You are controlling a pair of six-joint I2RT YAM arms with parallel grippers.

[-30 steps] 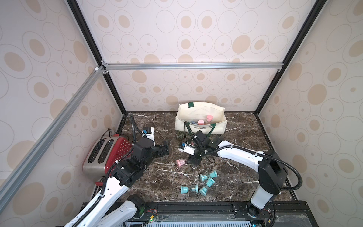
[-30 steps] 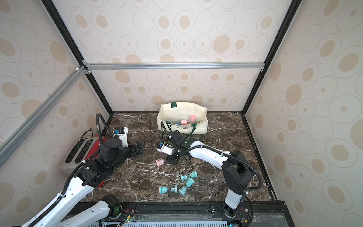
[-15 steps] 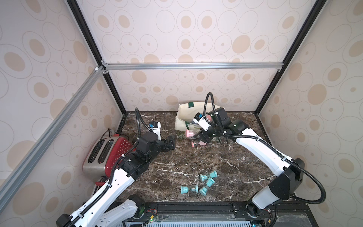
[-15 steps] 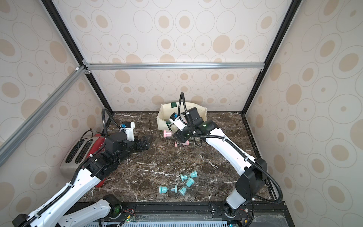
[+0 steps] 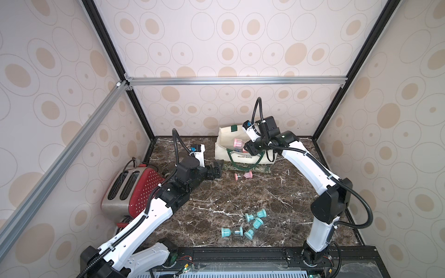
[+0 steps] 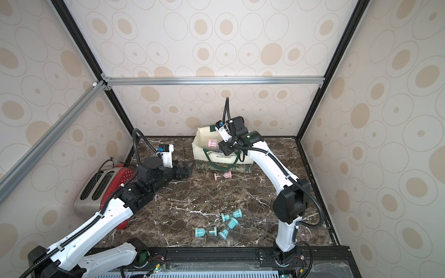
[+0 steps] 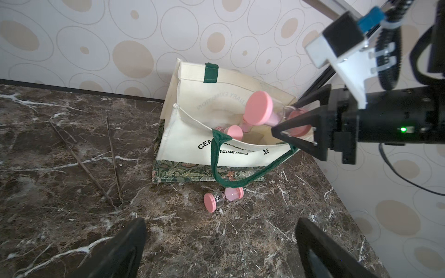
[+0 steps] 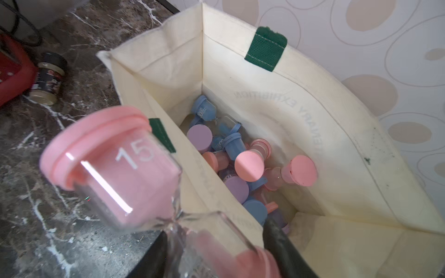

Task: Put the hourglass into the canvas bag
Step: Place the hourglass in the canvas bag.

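The right claw [image 7: 289, 118] is clamped on one end of a pink hourglass [image 7: 258, 108]. It has risen from the table [image 5: 216, 199] and now hangs over the open canvas bag [image 7: 185, 137]. Probably only the drop remains. The left claw [image 7: 220, 222] hovers spread and empty near a second hourglass [image 7: 222, 198] lying on the table.

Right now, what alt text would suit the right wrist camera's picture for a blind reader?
A pink-capped glass hourglass, gripped by the right gripper, hangs at the open cream canvas bag, where pink, blue and purple hourglasses already lie.
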